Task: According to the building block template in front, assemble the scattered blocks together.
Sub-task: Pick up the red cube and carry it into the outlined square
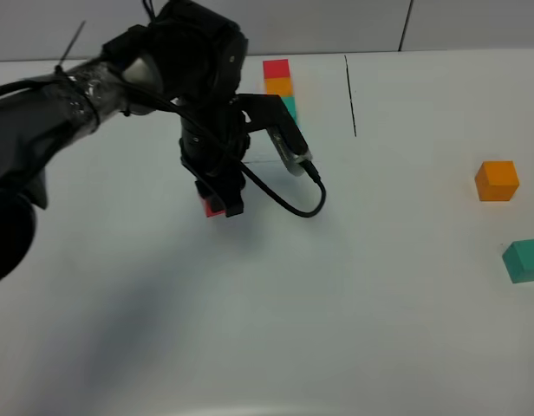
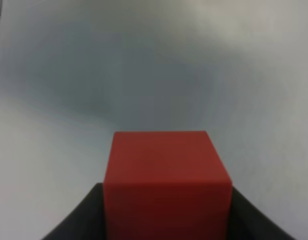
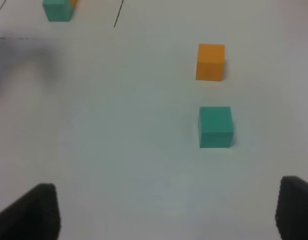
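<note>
Left jaws clamp the red cube (image 2: 166, 180) over the white table (image 1: 250, 329) while right jaws stand spread.

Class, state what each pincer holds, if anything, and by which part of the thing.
The left pincer grips the small matte red cube by two opposite side faces. The right pincer is open and holds nothing.
</note>
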{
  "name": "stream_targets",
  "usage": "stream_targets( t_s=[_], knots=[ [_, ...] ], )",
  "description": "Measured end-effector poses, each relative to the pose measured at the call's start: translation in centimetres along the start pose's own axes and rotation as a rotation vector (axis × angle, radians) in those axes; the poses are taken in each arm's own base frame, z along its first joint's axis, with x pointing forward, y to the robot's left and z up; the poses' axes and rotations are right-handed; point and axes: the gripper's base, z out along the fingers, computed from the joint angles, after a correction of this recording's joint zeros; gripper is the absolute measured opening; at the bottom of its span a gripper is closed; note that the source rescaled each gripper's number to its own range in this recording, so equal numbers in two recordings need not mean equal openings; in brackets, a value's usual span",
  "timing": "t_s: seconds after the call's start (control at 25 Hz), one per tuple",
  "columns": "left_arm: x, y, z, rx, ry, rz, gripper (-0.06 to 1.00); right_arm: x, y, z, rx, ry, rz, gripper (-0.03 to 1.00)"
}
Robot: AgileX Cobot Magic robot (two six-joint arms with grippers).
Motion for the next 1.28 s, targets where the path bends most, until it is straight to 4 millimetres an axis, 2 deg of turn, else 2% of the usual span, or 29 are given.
stream_targets(
  t_s=[0.16, 0.4, 0.68, 0.88, 1.12, 1.28],
  knots=[
    [-2.9, -0.1, 0.5, -0.031, -0.034, 0.103, 0.02, 0.0, 0.0, 0.0, 0.0, 0.0, 0.001, 0.75],
    [-5.4, 0.1, 1.1, -0.055, -0.075, 0.171, 0.02, 0.0, -0.1, 0.0, 0.006, 0.0, 0.0, 0.75],
    [-6.4, 0.0, 2.8, -0.036, -0.114, 0.204, 0.02, 0.0, -0.1, 0.0, 0.006, 0.0, 0.002, 0.75],
    [-6.6, -0.2, 2.9, -0.026, -0.131, 0.237, 0.02, 0.0, -0.1, 0.0, 0.006, 0.0, 0.002, 0.75],
    [-6.8, -0.2, 4.1, -0.012, -0.11, 0.247, 0.02, 0.0, -0.1, 0.0, 0.006, 0.0, 0.003, 0.75],
    [-6.7, -0.2, 4.2, -0.023, -0.098, 0.266, 0.02, 0.0, -0.1, 0.0, 0.006, 0.0, 0.003, 0.75]
  ],
)
